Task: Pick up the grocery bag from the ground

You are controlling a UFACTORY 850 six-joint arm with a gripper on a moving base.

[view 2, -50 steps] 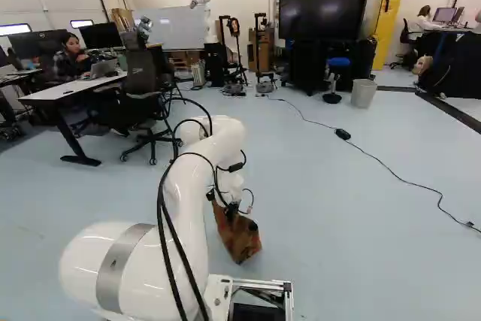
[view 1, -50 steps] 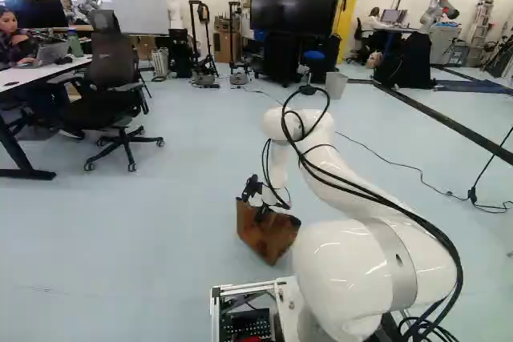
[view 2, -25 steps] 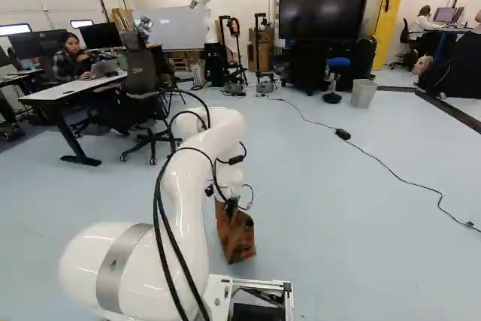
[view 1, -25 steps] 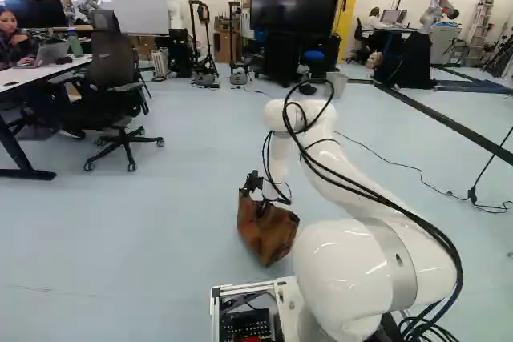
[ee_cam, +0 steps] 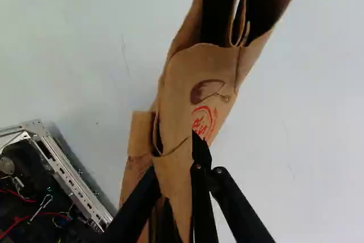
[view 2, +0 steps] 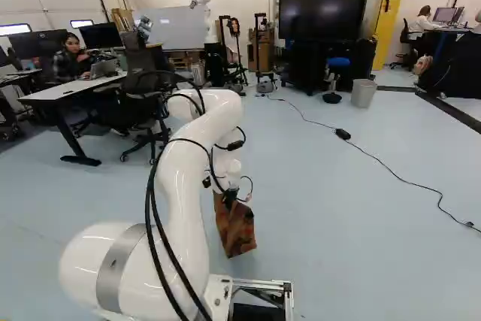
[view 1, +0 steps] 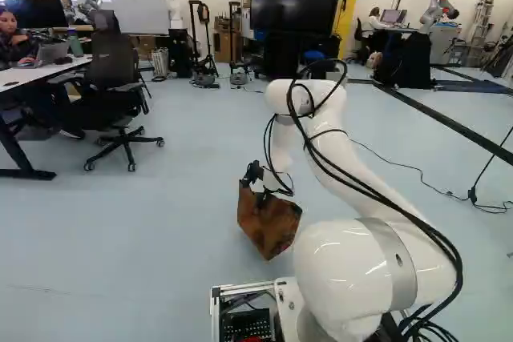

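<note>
1. The claw point(view 2: 231, 200) is closed on the grocery bag point(view 2: 234, 234), its fingers pressing a strip of brown paper from two sides.
2. The bag hangs beneath the claw, just ahead of the base; I cannot tell whether its bottom touches the floor point(view 2: 338, 223).
3. In the wrist view, the paper ahead of the claw bears a round red stamp point(ee_cam: 203, 122) with lettering inside its ring.
4. Beside the stamp, farther from the fingers, is a dark brown oval mark point(ee_cam: 206, 91).
5. Faint brownish marks point(ee_cam: 136, 168) show on a fold nearer the fingers.
6. In the right base view, reddish and dark patches cover the bag's side, too small to make out.
</note>
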